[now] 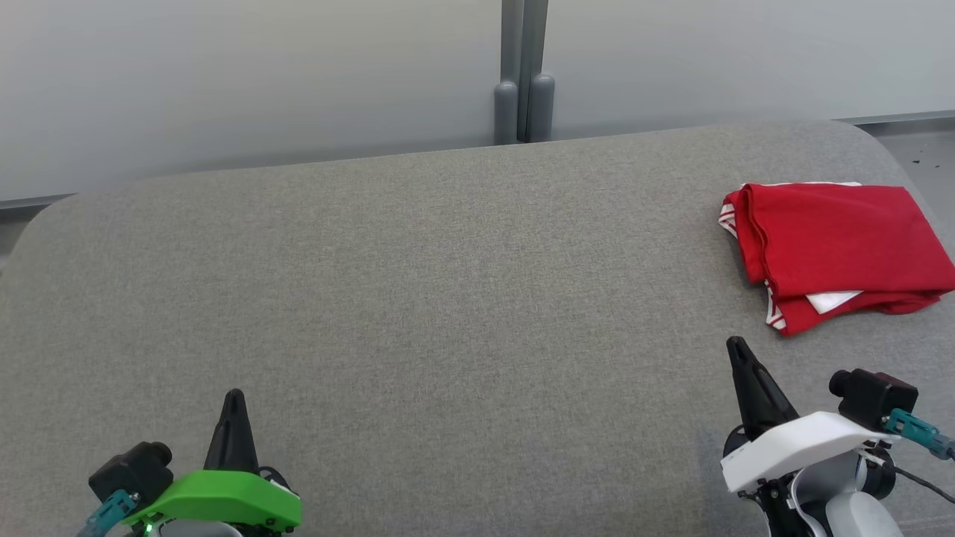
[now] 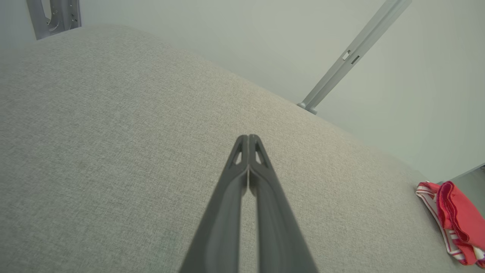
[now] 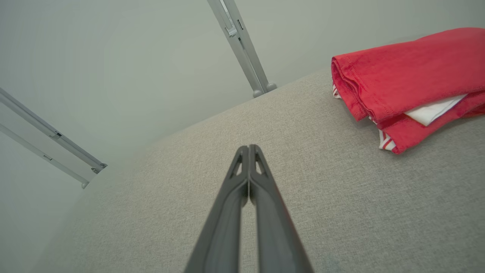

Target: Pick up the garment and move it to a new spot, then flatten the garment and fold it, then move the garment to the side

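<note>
The red garment (image 1: pixel 835 242) lies folded near the right edge of the gray cushion (image 1: pixel 418 298), toward the far corner. The left gripper (image 1: pixel 233 395) sits at the near edge, fingers pressed together, holding nothing. The right gripper (image 1: pixel 737 344) is near the garment, not touching it, fingers together too.

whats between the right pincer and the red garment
Nothing: only bare grey fabric surface lies between the shut right pincer and the folded red garment, as the head view and right wrist view both show.
</note>
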